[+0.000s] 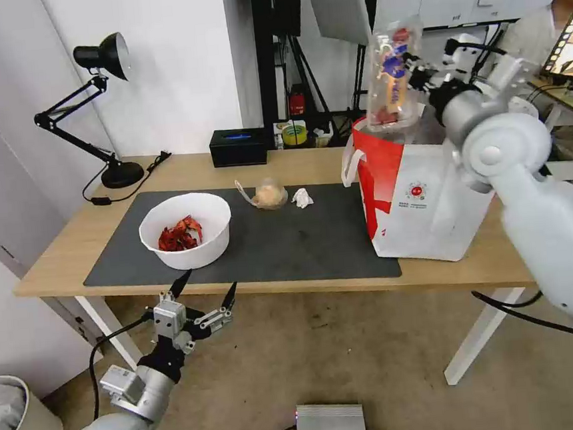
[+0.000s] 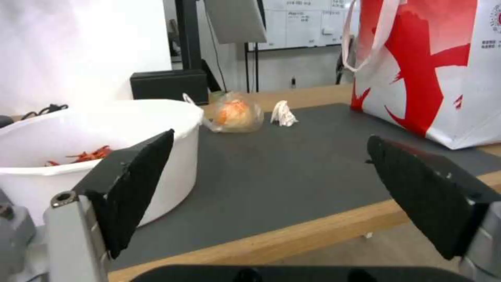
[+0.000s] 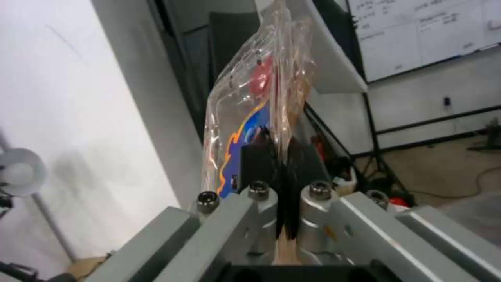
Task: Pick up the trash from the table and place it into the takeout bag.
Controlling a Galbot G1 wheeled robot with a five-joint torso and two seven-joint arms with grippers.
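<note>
My right gripper (image 1: 414, 70) is shut on the printed clear plastic bag, holding it upright just above the open top of the takeout bag (image 1: 425, 199). The right wrist view shows the printed bag (image 3: 256, 102) pinched between the closed fingers (image 3: 258, 156). On the table (image 1: 309, 163), the dark mat carries the white bowl (image 1: 186, 229) of red shells, the knotted clear bag (image 1: 269, 194) and the crumpled tissue (image 1: 302, 198). My left gripper (image 1: 205, 290) hangs open in front of the table's front edge, near the bowl (image 2: 94, 145). The left wrist view also shows the knotted bag (image 2: 236, 112), tissue (image 2: 283, 113) and takeout bag (image 2: 433, 66).
A black desk lamp (image 1: 100, 111) stands at the table's back left, and a black box (image 1: 239, 146) at the back middle. A grey device (image 1: 332, 426) lies on the floor, with a white bin (image 1: 14, 426) at the far left. A person sits at the back right.
</note>
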